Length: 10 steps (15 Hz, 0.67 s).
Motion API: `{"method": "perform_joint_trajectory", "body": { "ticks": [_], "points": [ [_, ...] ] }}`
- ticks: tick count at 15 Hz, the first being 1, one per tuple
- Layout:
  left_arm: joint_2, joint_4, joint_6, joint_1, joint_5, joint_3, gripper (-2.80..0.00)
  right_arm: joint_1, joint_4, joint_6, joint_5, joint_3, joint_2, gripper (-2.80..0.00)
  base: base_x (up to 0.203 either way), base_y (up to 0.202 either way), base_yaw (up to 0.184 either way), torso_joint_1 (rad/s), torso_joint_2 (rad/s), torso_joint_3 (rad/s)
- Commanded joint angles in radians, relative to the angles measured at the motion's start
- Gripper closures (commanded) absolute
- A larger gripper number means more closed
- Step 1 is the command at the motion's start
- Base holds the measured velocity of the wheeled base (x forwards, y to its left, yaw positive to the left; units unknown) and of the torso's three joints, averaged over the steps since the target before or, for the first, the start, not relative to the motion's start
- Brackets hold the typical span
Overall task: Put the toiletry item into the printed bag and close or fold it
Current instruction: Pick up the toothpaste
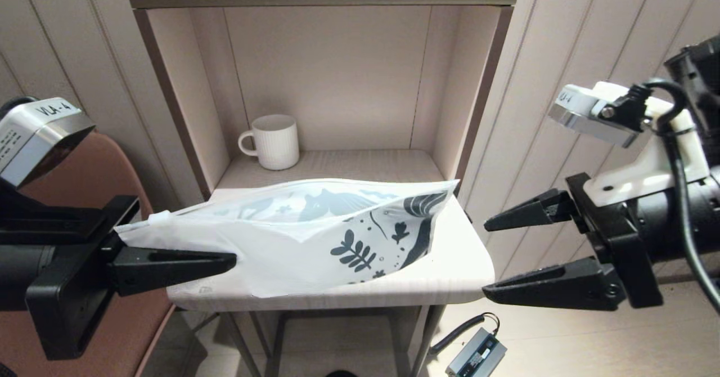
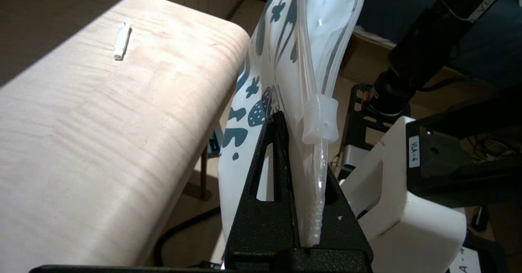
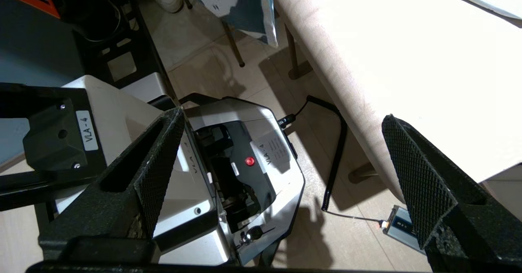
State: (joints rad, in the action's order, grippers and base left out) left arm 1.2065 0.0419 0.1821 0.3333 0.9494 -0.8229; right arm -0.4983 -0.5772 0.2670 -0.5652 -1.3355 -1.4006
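Head view evenly lit; right wrist view overexposed; hard shadows.

Printed bag (image 1: 292,236) above table (image 1: 461,264); mug (image 1: 274,141) behind it.

Black fingers (image 1: 169,264) — white VLA-4 labels.

right claw (image 3: 269,171): jaws wide apart, over floor | table (image 3: 408,81) edge beside | printed bag (image 3: 232,4) corner overhanging
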Motion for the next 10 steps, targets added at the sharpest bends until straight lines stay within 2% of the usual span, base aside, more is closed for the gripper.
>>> {"method": "perform_joint_trajectory", "body": {
  "ticks": [1,3,6,7,10],
  "points": [
    [0.009,0.001,0.000,-0.003,0.005,-0.015,0.00,0.003,0.003,0.001,-0.001,-0.013,-0.064,-2.80,0.000,0.000,0.000,0.000,0.00,0.000],
    [0.013,0.001,0.000,-0.004,0.005,-0.018,0.00,0.040,0.057,-0.009,0.005,-0.023,-0.120,-2.80,0.000,0.000,0.000,0.000,0.00,0.000],
    [0.020,0.003,0.000,-0.013,0.005,-0.019,0.00,0.045,0.137,-0.031,0.041,-0.041,-0.189,-2.80,0.000,0.000,0.000,0.000,0.00,0.000],
    [0.019,0.003,0.002,-0.013,0.005,-0.021,0.00,0.046,0.138,-0.032,0.045,-0.066,-0.217,0.00,0.000,0.000,0.000,0.000,0.00,0.000],
    [0.018,0.002,0.002,-0.013,0.005,-0.021,0.00,0.044,0.139,-0.065,0.051,-0.116,-0.265,0.00,0.000,0.000,0.000,0.000,0.00,0.000]
  ]
}}
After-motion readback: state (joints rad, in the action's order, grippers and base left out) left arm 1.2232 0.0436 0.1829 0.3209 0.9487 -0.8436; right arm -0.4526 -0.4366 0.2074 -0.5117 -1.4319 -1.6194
